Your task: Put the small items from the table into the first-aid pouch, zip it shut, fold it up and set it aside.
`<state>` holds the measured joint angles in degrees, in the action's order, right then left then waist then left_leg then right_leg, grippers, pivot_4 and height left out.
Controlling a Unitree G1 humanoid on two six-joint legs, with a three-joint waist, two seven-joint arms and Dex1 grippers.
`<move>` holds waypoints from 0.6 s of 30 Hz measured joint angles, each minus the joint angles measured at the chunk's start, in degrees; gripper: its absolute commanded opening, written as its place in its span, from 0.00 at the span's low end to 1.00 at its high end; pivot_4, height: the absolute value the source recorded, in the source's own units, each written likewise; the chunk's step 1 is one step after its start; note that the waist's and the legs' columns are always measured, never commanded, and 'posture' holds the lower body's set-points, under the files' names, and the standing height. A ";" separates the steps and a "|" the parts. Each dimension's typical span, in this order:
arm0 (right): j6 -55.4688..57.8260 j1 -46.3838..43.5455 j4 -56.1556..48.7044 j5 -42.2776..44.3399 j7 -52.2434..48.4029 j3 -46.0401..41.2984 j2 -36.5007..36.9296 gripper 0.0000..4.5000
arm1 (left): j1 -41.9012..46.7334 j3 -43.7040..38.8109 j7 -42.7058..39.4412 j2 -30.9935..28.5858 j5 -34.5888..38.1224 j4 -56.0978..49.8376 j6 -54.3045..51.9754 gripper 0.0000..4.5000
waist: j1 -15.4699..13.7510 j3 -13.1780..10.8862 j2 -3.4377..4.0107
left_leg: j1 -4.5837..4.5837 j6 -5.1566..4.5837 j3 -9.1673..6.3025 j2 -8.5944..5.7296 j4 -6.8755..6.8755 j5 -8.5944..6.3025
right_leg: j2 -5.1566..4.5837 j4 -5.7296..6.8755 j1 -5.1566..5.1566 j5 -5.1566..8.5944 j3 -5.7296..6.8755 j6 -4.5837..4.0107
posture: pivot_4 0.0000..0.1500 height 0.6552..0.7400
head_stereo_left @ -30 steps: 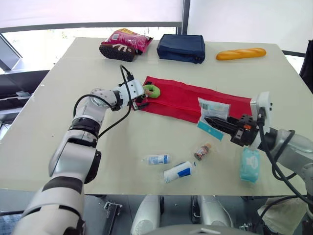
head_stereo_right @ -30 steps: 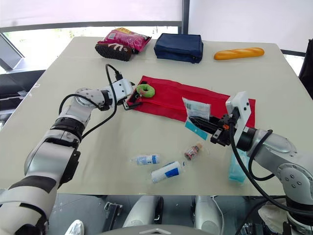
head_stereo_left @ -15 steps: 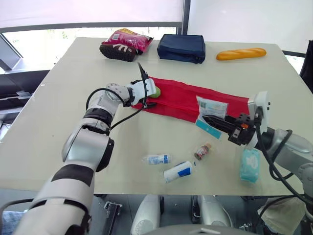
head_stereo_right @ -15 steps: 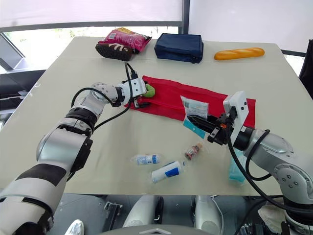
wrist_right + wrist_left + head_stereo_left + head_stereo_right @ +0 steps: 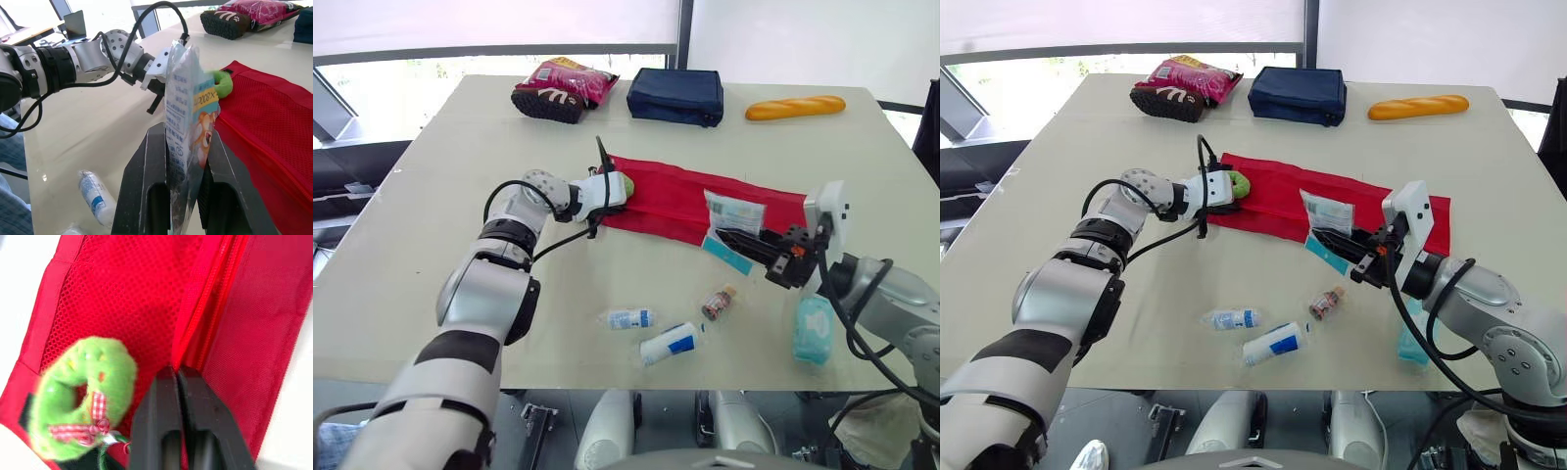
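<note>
The bench [image 5: 431, 196] carries the red first-aid pouch [image 5: 675, 201], laid out flat and unzipped so its mesh pockets face up. The left gripper [image 5: 177, 377] is pressed together on the zipper edge beside a green ring toy [image 5: 112, 372], probably steadying the opening. The right gripper [image 5: 183, 139] pinches a flat packet [image 5: 736, 212] upright over the pouch's near edge, likely ready to slip it in. Near the bench's front edge, a blue pack [image 5: 814, 328], tube [image 5: 671, 344], small bottle [image 5: 628, 318] and vial [image 5: 718, 303] are not yet packed.
</note>
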<state>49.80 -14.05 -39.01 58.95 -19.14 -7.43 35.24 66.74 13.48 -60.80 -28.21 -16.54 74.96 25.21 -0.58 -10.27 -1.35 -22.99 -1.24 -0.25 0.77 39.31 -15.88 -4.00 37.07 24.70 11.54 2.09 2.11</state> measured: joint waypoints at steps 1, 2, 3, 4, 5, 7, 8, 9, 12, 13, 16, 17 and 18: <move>0.20 -0.13 0.36 -0.11 0.58 0.08 0.01 0.02 | -0.37 -1.04 -2.08 -0.07 1.22 -0.12 -0.92 0.02 | -0.01 0.00 0.00 | 0.00 0.00 0.00 0.00 0.00 0.00 | 0.00 0.00 0.00 0.00 0.00 0.00 | 1.00 0.69; 0.57 -0.17 0.80 -0.18 1.14 0.18 0.02 0.02 | -1.03 -2.10 -4.22 -0.27 2.53 -0.37 -1.78 0.02 | 0.01 0.00 0.00 | 0.00 0.00 0.00 0.00 0.00 0.00 | 0.00 0.00 0.00 0.00 0.00 0.00 | 1.00 0.69; 1.34 -0.18 1.16 -0.10 1.82 0.27 0.02 0.02 | -2.00 -2.81 -6.58 -0.75 3.63 -1.14 -2.56 0.02 | 0.12 0.00 0.00 | 0.00 0.00 0.00 0.01 0.00 0.00 | 0.00 0.00 0.00 0.00 0.00 -0.01 | 1.00 0.69; 1.88 -0.08 1.49 0.05 2.39 0.28 0.03 0.02 | -2.83 -3.46 -8.49 -1.27 4.68 -2.01 -3.08 0.02 | 0.19 0.00 0.00 | 0.00 0.00 -0.01 0.01 0.00 0.00 | 0.00 0.00 0.00 0.00 0.00 -0.01 | 1.00 0.69; 2.64 -0.12 1.72 0.39 3.03 0.28 0.00 0.02 | -3.58 -3.98 -10.63 -1.82 5.50 -3.14 -3.98 0.02 | 0.26 0.00 0.00 | 0.00 0.00 -0.01 0.01 0.00 0.00 | 0.01 0.00 0.00 0.00 0.00 -0.01 | 1.00 0.69; 4.62 -0.06 2.02 2.54 4.51 0.46 -0.33 0.02 | -6.09 -4.70 -16.42 -3.37 8.07 -8.18 -8.00 0.02 | 0.58 0.00 0.00 | 0.00 0.00 -0.02 0.02 -0.01 0.00 | 0.00 0.01 0.00 0.00 0.00 -0.02 | 1.00 0.69; 5.30 -0.10 2.14 3.30 4.99 0.60 -0.61 0.02 | -7.01 -4.83 -18.16 -3.77 9.05 -10.30 -9.99 0.02 | 0.71 0.00 0.00 | -0.01 0.00 -0.03 0.02 0.00 0.00 | 0.00 0.01 0.00 0.00 0.00 -0.02 | 1.00 0.69; 6.08 -0.21 2.43 4.42 5.90 0.82 -1.38 0.02 | -8.57 -5.21 -20.00 -4.16 10.36 -14.08 -12.79 0.02 | 0.82 0.00 0.00 | -0.01 0.00 -0.04 0.02 0.00 0.00 | 0.00 0.01 0.00 0.00 -0.01 -0.02 | 1.00 0.69; 7.73 -0.84 4.36 7.55 9.46 2.09 -4.84 0.02 | -14.97 -5.73 -23.27 -5.95 14.16 -28.72 -22.75 0.02 | 1.24 0.00 0.00 | 0.00 0.00 -0.06 0.06 0.01 0.00 | 0.00 0.03 0.00 0.00 -0.05 -0.02 | 1.00 0.69; 8.09 -0.80 4.72 8.37 10.19 2.41 -5.65 0.02 | -16.30 -5.83 -23.71 -6.15 14.94 -32.02 -25.21 0.02 | 1.28 -0.01 0.01 | 0.00 0.00 -0.13 0.13 0.01 0.00 | 0.00 0.04 0.01 0.00 -0.06 -0.02 | 1.00 0.69; 10.01 -1.33 6.61 11.61 14.26 5.08 -9.33 0.02 | -22.69 -6.18 -23.35 -7.24 18.59 -48.86 -37.65 0.02 | 1.36 -0.01 0.02 | 0.05 0.00 -0.21 0.22 0.01 0.00 | 0.03 0.11 0.03 -0.01 -0.18 -0.03 | 1.00 0.69; 10.20 -1.39 6.73 12.07 15.07 5.57 -10.02 0.02 | -23.56 -6.19 -22.92 -7.42 19.16 -51.62 -39.77 0.02 | 1.31 -0.01 0.01 | 0.07 0.00 -0.21 0.22 0.02 0.00 | 0.03 0.13 0.03 -0.01 -0.19 -0.02 | 1.00 0.69; 10.43 -1.72 7.18 12.63 16.03 6.08 -10.83 0.02 | -24.61 -6.25 -22.38 -7.85 19.70 -54.50 -41.82 0.02 | 1.33 0.00 0.02 | 0.09 0.00 -0.20 0.20 0.03 0.00 | 0.03 0.15 0.03 0.00 -0.21 -0.02 | 1.00 0.69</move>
<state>60.23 -15.78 -31.83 71.59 -3.11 -1.35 24.41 42.13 7.23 -83.18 -36.06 3.17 20.47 -16.60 0.75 -10.28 -1.33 -22.89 -1.25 -0.45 0.98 39.34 -15.87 -3.97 37.23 24.73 11.54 1.89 2.09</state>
